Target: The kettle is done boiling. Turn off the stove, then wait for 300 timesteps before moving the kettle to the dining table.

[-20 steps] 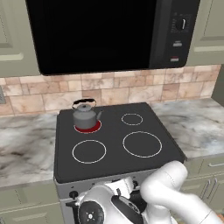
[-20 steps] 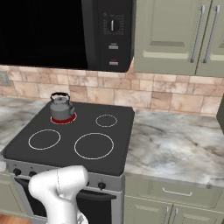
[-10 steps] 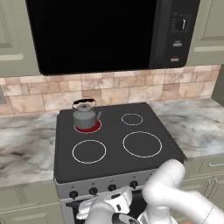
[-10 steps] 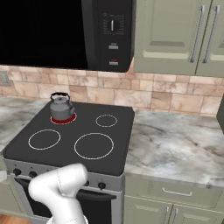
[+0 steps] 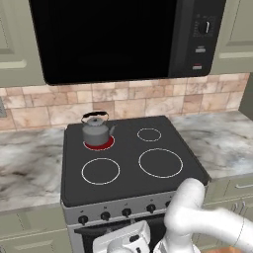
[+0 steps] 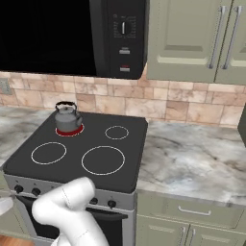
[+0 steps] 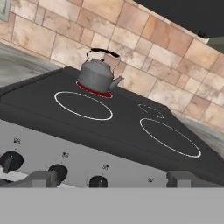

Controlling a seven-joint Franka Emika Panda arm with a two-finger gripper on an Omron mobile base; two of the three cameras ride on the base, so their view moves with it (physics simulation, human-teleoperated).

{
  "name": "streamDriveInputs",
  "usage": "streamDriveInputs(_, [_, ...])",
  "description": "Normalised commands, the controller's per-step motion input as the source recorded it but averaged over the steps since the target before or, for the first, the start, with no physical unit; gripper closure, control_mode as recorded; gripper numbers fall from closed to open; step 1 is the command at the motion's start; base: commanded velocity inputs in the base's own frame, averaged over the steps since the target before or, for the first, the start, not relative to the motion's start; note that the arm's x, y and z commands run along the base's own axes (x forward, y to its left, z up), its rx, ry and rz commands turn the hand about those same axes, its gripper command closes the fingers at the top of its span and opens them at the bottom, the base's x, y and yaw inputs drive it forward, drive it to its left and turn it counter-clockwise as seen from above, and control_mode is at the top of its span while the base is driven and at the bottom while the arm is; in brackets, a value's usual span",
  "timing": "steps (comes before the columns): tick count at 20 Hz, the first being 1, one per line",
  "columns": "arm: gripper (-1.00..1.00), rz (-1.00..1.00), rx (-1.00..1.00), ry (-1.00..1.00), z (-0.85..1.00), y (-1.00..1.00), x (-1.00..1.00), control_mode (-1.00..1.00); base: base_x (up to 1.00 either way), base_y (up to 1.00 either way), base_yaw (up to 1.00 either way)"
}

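Largest in front of me is the black microwave point(image 5: 113, 39), hanging above a tan tile backsplash point(image 6: 182, 103), with olive cabinet doors point(image 6: 192, 38) to its right. Below runs the marble countertop point(image 6: 192, 158) on both sides of the stove point(image 5: 128, 163), whose black glass top carries four white-ringed burners. The rear left burner point(image 5: 99, 143) glows red, so the heat is on. The kettle point(image 5: 96, 129) sits upright on that red ring, spout toward the stove's middle, thin black handle arched over the lid; I also see it from the right point(image 6: 67, 117) and from the hand camera point(image 7: 97, 74).

My white arm point(image 5: 197, 217) bends low in front of the stove's silver panel. From the hand camera, the pincer point(image 7: 111, 178) faces that panel, its two tips spread as wide as they go and holding nothing. A black knob point(image 7: 98, 181) sits between the tips, another point(image 7: 57, 172) just beside the left-hand tip; I cannot tell whether anything touches.
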Motion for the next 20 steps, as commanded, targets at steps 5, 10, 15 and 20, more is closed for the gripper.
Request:
streamDriveInputs(5, [-1.00,0.09,-0.05,-0.08,-0.40,0.00,0.09,-1.00,0.00,0.00,0.00])
streamDriveInputs(10, [-1.00,0.00,-0.07,0.00,-0.37,0.00,0.11,-1.00,0.00,0.00,0.00])
streamDriveInputs(15, [-1.00,0.00,-0.06,0.00,-0.34,0.03,0.19,-1.00,0.00,0.00,0.00])
streamDriveInputs(20, [-1.00,0.00,-0.02,0.00,-0.24,0.20,0.17,-1.00,0.00,0.00,0.00])
